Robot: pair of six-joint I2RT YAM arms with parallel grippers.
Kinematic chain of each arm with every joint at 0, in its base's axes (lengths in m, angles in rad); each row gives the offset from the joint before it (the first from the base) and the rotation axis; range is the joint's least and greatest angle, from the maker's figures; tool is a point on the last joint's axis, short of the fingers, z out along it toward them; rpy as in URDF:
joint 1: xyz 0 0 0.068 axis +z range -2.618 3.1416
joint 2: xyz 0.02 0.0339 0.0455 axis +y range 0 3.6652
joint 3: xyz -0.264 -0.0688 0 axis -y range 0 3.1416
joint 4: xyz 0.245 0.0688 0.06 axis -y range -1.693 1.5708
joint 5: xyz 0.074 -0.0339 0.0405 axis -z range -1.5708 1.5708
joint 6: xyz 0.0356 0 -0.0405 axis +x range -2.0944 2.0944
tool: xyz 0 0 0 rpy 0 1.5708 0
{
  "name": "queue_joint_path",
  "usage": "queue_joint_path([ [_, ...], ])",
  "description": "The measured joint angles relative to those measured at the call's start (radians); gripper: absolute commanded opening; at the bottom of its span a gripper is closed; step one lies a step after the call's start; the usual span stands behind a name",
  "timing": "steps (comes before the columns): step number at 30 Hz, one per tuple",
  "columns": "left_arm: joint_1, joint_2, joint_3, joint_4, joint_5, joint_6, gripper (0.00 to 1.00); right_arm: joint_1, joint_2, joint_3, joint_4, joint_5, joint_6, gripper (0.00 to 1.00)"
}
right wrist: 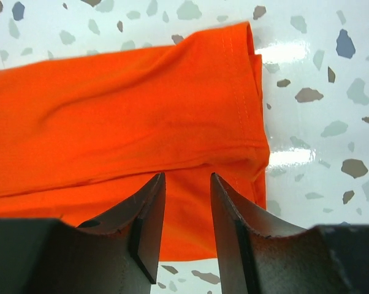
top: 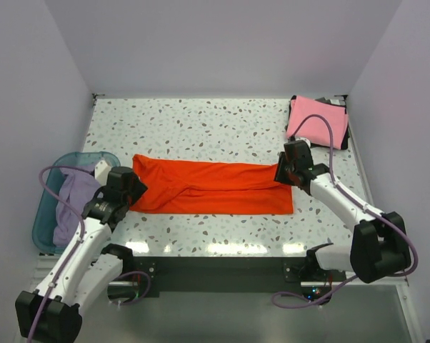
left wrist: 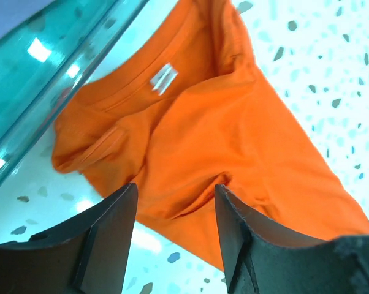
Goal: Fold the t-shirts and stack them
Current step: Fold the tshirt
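Three t-shirts are noted. The orange-red t-shirt (top: 211, 187) is laid as a long, lengthwise-folded band across the middle of the speckled table (top: 201, 125), collar (left wrist: 135, 82) to the left and hem (right wrist: 236, 79) to the right. The pink t-shirt (top: 316, 120) is folded at the far right corner. The lavender t-shirt (top: 76, 196) is bunched in the teal basin (top: 47, 221) at the left edge.

The left gripper (left wrist: 175, 193) is held over the collar end, jaws well apart, nothing between them. The right gripper (right wrist: 187, 180) is poised at the hem end, jaws partly open; cloth is seen through the gap but no pinch is made out.

Step judged: the crosswise fold of the band. For a clean result, all layers at one end should be taken together, close to the edge. The collar end is rumpled just beside the basin and is best flattened first. The lifted end should be carried low and laid edge on edge, so the fold is kept square. Snagging on the basin wall is to be watched.
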Motion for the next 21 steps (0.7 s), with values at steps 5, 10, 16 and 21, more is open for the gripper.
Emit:
queue_joint_path([
  [5,0.001,0.179,0.149,0.033,0.002,0.040,0.50,0.000,0.090,0.079,0.009,-0.004,-0.010,0.40],
  [10,0.001,0.439,0.280,0.096,-0.022,0.026,0.50,0.000,0.217,0.175,0.010,-0.011,-0.024,0.41],
  [16,0.002,0.650,0.383,0.119,-0.069,-0.001,0.50,0.000,0.367,0.303,0.018,-0.018,-0.035,0.41],
  [21,0.032,0.769,0.423,0.148,-0.075,-0.011,0.50,0.000,0.434,0.362,0.017,-0.019,-0.041,0.43],
])
